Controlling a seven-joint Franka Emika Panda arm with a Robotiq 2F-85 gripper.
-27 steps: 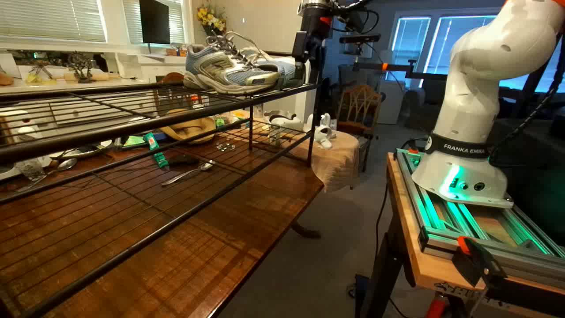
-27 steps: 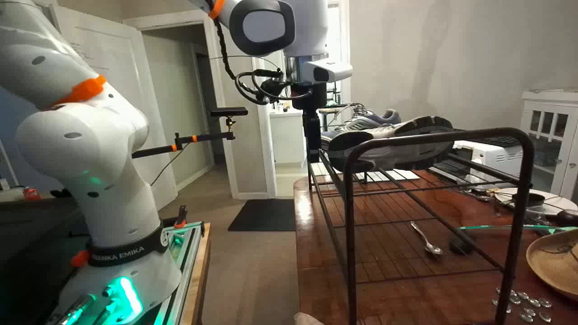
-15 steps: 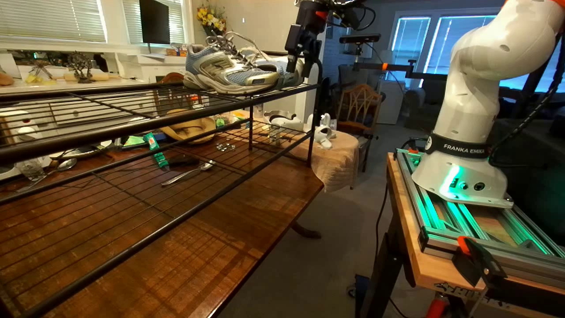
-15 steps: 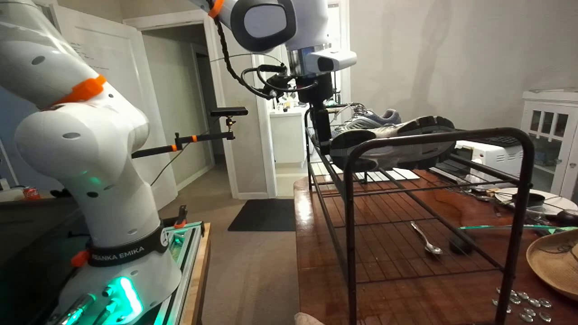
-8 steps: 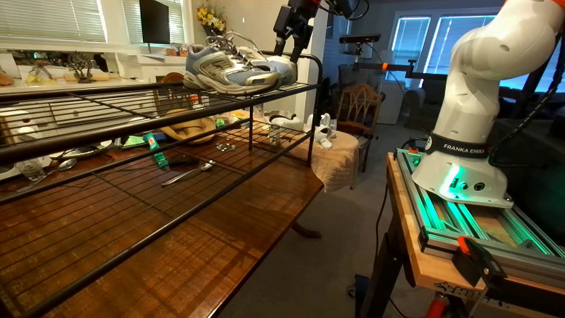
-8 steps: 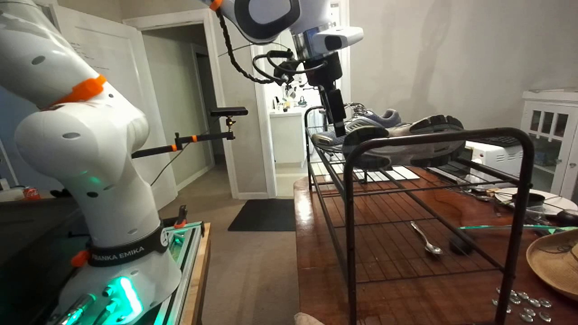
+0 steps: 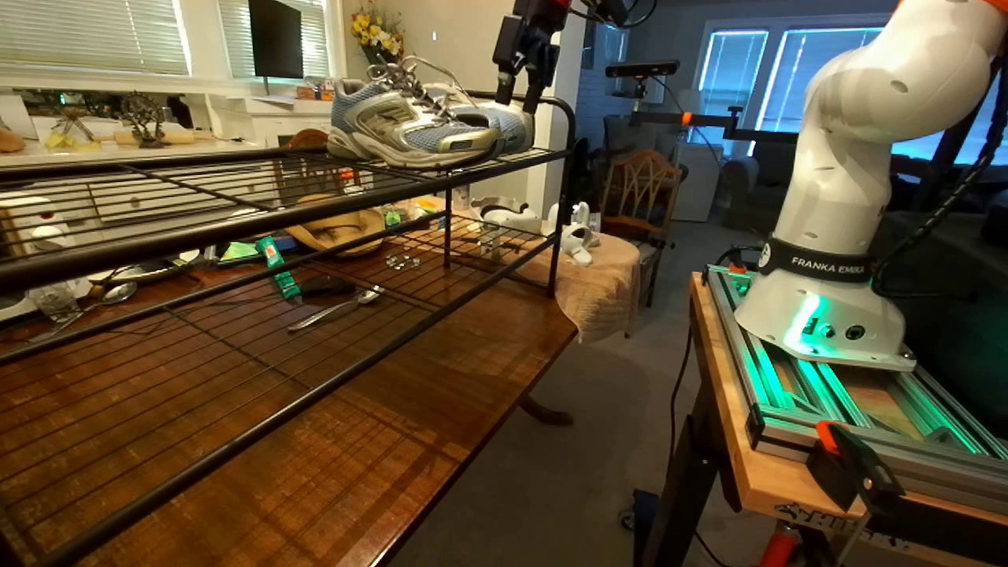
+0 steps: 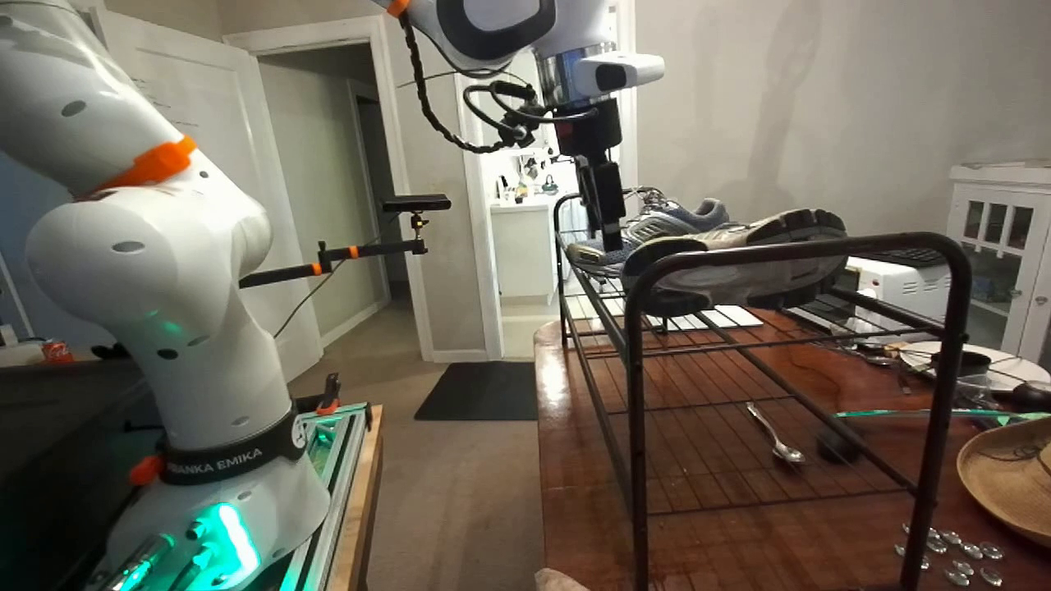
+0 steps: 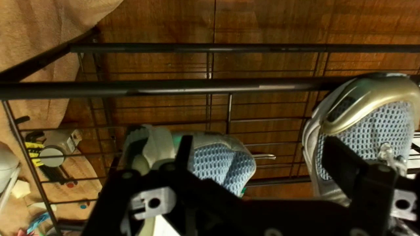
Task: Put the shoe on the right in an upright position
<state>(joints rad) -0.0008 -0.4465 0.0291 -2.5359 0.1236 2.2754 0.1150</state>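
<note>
1 upright sneaker (image 8: 672, 222) and 1 tipped shoe (image 8: 739, 283) atop 1 rack (image 8: 635, 410), right of centre in an exterior view, 1 claw (image 9: 258, 142) spread apart, shoe farther right than 1.8 s ago

Clear beads (image 8: 971, 550) lie near a straw hat (image 8: 1006, 476).

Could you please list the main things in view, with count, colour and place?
dining table: one, brown, under the rack
rack: one, dark, on the table
tipped shoe: one, grey and blue, on its side atop the rack
upright shoe: one, silver and blue, atop the rack
spoons: at least two, silver, on the table
straw hat: one, tan, on the table
beads: several, clear, on the table
gripper: one, black, jaws apart over the rack
robot arm: one, white, beside the table
</note>
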